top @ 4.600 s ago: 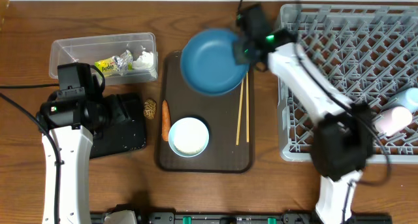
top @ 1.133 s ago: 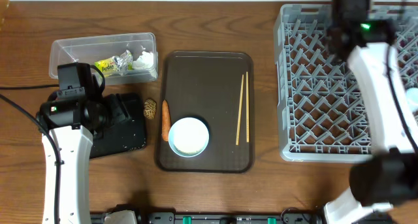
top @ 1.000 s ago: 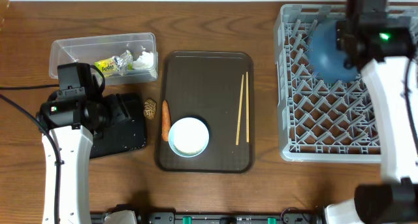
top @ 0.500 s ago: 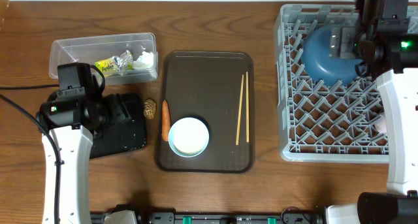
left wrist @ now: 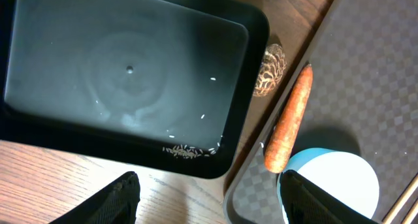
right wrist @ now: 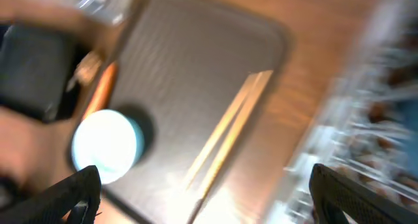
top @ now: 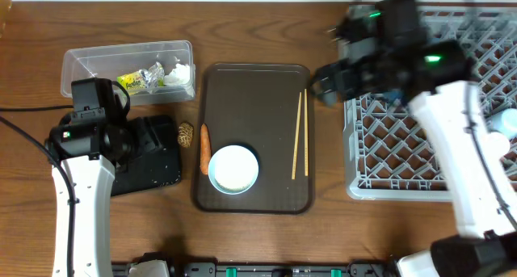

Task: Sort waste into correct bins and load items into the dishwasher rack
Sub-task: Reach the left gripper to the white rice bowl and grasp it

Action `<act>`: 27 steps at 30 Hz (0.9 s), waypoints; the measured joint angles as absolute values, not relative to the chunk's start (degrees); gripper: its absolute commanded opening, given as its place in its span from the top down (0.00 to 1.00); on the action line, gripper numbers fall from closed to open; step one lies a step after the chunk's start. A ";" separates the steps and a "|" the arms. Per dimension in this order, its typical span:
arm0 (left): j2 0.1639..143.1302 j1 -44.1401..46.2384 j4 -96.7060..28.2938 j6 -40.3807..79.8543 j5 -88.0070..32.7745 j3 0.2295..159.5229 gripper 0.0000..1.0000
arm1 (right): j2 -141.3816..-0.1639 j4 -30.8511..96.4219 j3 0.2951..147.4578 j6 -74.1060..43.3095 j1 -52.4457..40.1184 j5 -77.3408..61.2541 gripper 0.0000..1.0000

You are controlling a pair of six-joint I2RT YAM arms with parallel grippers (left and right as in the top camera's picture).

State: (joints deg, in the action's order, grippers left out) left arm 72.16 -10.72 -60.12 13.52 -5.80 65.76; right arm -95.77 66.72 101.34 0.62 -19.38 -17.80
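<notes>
On the brown tray (top: 254, 91) lie a pair of wooden chopsticks (top: 300, 136) (right wrist: 228, 129) and a small light-blue bowl (top: 234, 168) (left wrist: 333, 188) with a white inside. An orange carrot stick (top: 204, 148) (left wrist: 289, 129) rests on the tray's left rim, and a brown nut-like piece (top: 186, 133) (left wrist: 269, 68) sits beside it on the table. The black tray (top: 161, 168) (left wrist: 130, 67) holds a few rice grains (left wrist: 189, 150). My left gripper (top: 149, 136) (left wrist: 212, 204) hangs open and empty over its right part. Open and empty too, my right gripper (top: 323, 81) (right wrist: 209, 204) hovers above the chopsticks' far end.
The clear tub (top: 89, 63) at the back left holds a yellow-green wrapper (top: 137, 81) and white tissue (top: 179, 71). The grey rack (top: 404, 148) fills the right side, with a light-blue item (top: 507, 119) at its right edge. The right wrist view is motion-blurred.
My right gripper has let go of the dark blue bowl in the rack and swung left to the brown tray's right edge. The left arm has not moved.
</notes>
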 measured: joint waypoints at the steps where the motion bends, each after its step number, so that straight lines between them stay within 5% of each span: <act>1: 72.16 -10.72 -60.12 13.52 -5.89 65.76 0.31 | -96.90 66.74 101.34 0.32 -21.26 -17.89 0.09; 14: 72.16 -0.25 -60.75 14.04 -10.81 64.84 0.31 | -104.79 70.11 101.14 -11.70 -27.29 -5.08 0.08; 27: 80.12 23.29 -50.76 21.34 -11.62 62.08 0.32 | -97.19 77.49 101.19 -16.01 -11.70 2.96 0.06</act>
